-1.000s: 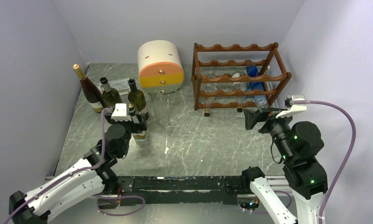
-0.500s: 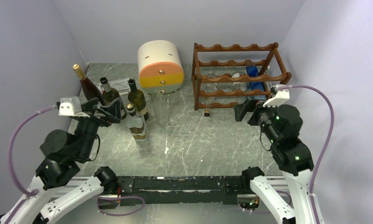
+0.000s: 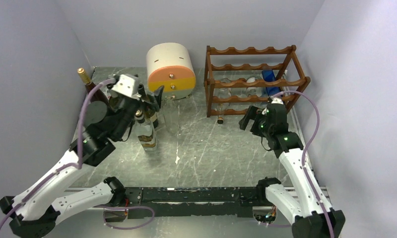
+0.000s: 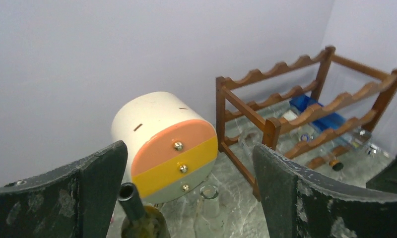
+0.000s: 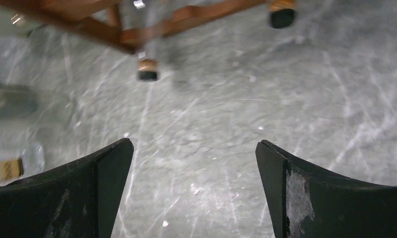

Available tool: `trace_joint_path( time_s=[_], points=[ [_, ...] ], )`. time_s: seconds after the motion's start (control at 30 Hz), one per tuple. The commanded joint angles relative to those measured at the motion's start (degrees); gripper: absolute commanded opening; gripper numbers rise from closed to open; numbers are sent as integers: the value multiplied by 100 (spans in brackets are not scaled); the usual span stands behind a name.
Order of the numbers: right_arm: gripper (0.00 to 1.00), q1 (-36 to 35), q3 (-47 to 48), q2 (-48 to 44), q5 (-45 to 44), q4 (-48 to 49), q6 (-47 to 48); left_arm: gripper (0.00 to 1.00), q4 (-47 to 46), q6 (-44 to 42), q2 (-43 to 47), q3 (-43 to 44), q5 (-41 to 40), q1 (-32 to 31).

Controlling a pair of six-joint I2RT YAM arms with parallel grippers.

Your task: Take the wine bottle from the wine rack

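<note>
Dark reddish-brown wood forms the wine rack [image 3: 258, 83], which stands at the far right of the grey marbled table [image 3: 211, 148], just right of a cream-and-orange drawer unit [image 3: 170, 72]. Clear bottles lie in its bottom tier with their necks pointing near. One wine bottle [image 3: 220, 118] on the bottom tier pokes its capped neck out at the rack's near left corner.

The right gripper [image 3: 249, 120] hangs just near the rack, to the right of that neck. Its jaws are spread wide and hold nothing. Its wrist view shows bare table between the fingers [image 5: 305, 198] and blurred bottle necks beyond.

The left gripper [image 3: 151, 94] is raised over a cluster of standing bottles [image 3: 148, 133] at the far left. It is equally wide apart and empty, with a dark bottle mouth [image 4: 128, 193] showing below between its fingers.
</note>
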State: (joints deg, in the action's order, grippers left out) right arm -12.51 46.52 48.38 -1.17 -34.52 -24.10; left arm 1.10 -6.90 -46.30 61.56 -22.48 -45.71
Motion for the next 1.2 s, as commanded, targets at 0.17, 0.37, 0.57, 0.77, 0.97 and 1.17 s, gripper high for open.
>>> trace_joint_path(
  time_s=[0.17,0.37,0.57,0.77,0.97,1.17],
  points=[
    [99,3059,-856,462,1943,1314,-701,99,-1536,-777,-61,-633,878,30],
    [90,4229,-1745,561,2806,3321,-1835,99,-2081,-1034,374,-1284,798,30],
    [96,4241,-2311,744,2246,4930,-2333,99,-2372,-1290,782,-1686,734,33],
    [95,4248,-2370,1671,1977,5777,-2248,99,-2577,-1572,1129,-2115,501,36],
    [92,4286,-2392,2352,1818,6457,-2118,99,-2890,-1752,1233,-2332,366,34],
    [88,4405,-2402,2938,1823,7082,-2049,100,-2916,-1807,1242,-2411,494,31]
  ],
)
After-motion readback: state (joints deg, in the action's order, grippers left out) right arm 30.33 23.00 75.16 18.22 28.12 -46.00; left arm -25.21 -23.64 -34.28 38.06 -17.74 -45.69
